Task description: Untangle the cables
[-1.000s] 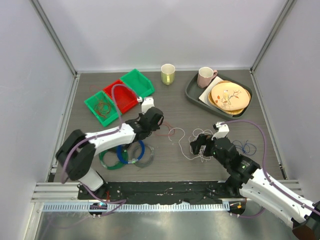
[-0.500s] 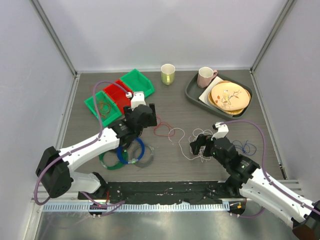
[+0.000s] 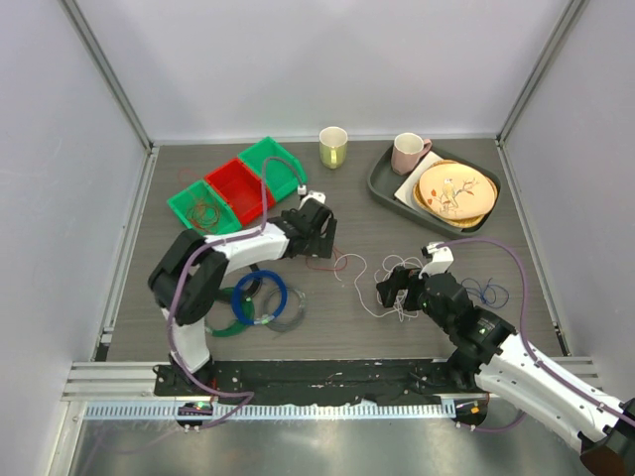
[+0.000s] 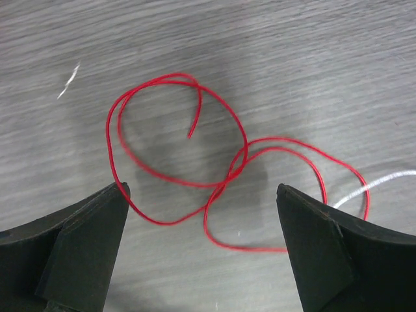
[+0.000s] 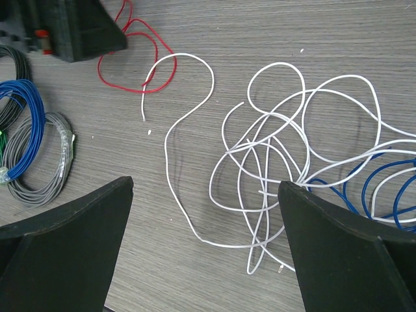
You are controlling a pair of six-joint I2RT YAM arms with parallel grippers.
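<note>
There's the tangle: white cables (image 5: 263,140) sprawl in a loose scribble mid-table, and that's our marker. At its left end one white strand crosses the red wire (image 4: 229,175), which lies flat in two loops. On the tangle's right, thin blue wire (image 5: 364,188) threads into it. Over the red loops hangs the left gripper (image 4: 201,190), jaws spread wide, gripping nothing. Above the tangle hovers the right gripper (image 5: 207,184), equally wide, empty. Thick coiled rings (image 5: 31,130) sit left of the tangle, beyond the red.

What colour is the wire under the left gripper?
The wire is red, clearest in the left wrist view.
</note>
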